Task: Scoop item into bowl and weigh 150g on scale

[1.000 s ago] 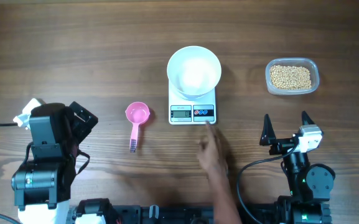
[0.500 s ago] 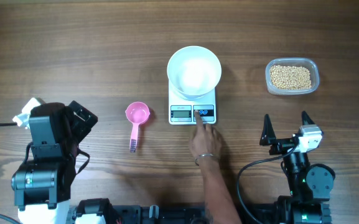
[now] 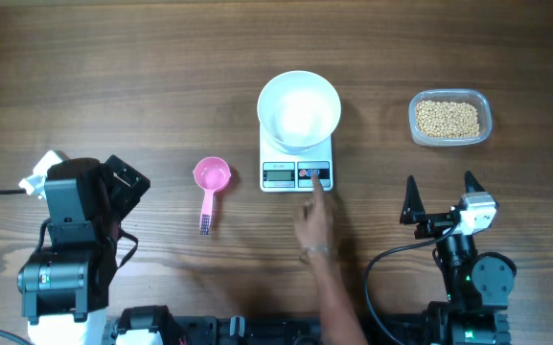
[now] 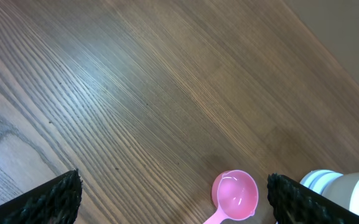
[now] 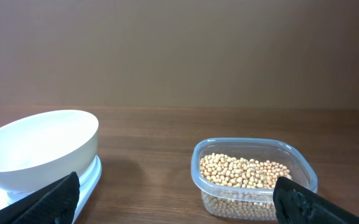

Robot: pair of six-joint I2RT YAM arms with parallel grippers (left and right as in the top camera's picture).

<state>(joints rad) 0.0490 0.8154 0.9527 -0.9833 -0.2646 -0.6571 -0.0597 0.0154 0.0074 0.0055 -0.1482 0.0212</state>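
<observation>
Right gripper (image 3: 440, 196) jaws wide apart, nothing between them, low on right side of surface (image 3: 161, 67). Left gripper (image 4: 176, 202) likewise spread, empty, far left. I see bowl (image 3: 298, 110) sitting on scale (image 3: 278, 174) at centre, looks empty. Beans (image 3: 449, 119) in clear tub (image 3: 414, 121), right of bowl, apart from scale. Pink scoop (image 3: 211, 179) lies left of scale. Person's hand (image 3: 316, 230) reaches in, fingertip at scale's button panel.
</observation>
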